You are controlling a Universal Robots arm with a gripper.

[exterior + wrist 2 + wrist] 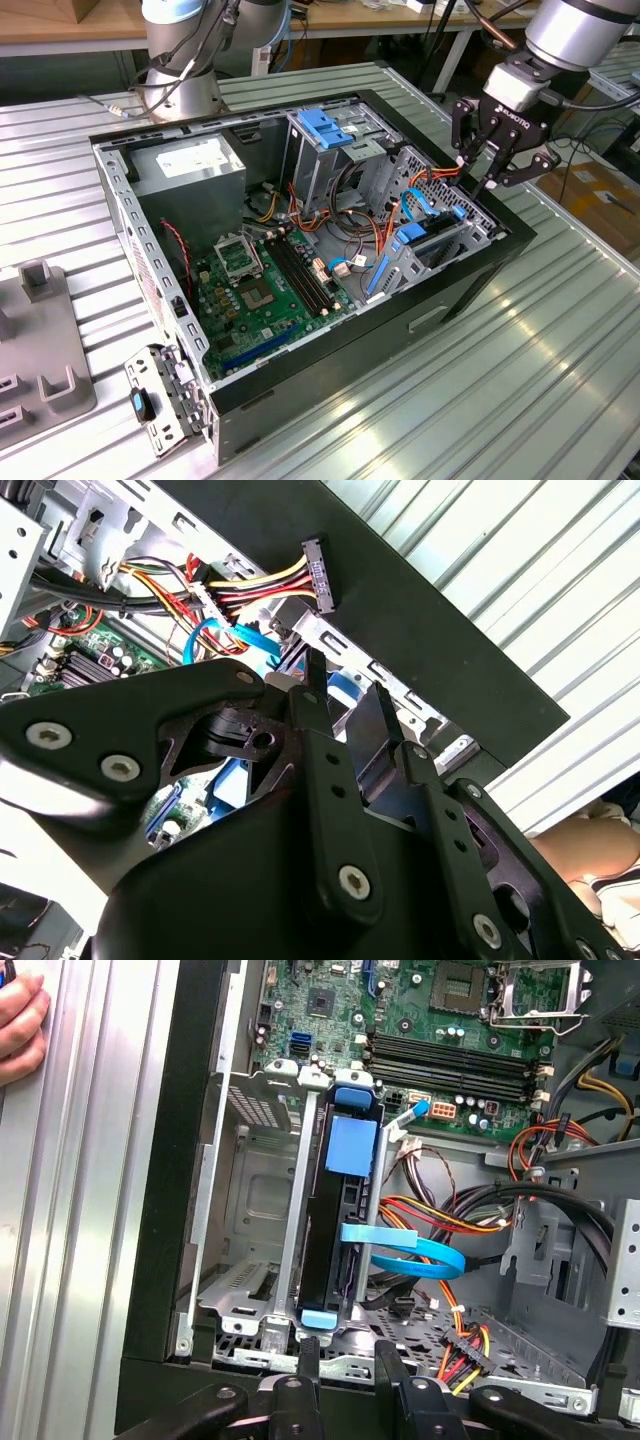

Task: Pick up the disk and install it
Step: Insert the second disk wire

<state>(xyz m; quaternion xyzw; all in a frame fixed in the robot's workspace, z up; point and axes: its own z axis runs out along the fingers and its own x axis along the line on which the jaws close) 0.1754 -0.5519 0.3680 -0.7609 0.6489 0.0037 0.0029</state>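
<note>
- Blue-framed disk (338,1230) is sitting on edge in the drive bay (250,1210) at the corner of the PC case (470,290), next to the orange and yellow power wires (440,1215).
- My hand (487,160) hovers just above that corner, fingers (308,1355) nearly together, gripping nothing.
- Disk's long axis runs straight away from the fingertips toward the motherboard (450,1020).
- Exterior view gives me the height gap; first wrist view gives the line-up.
</note>
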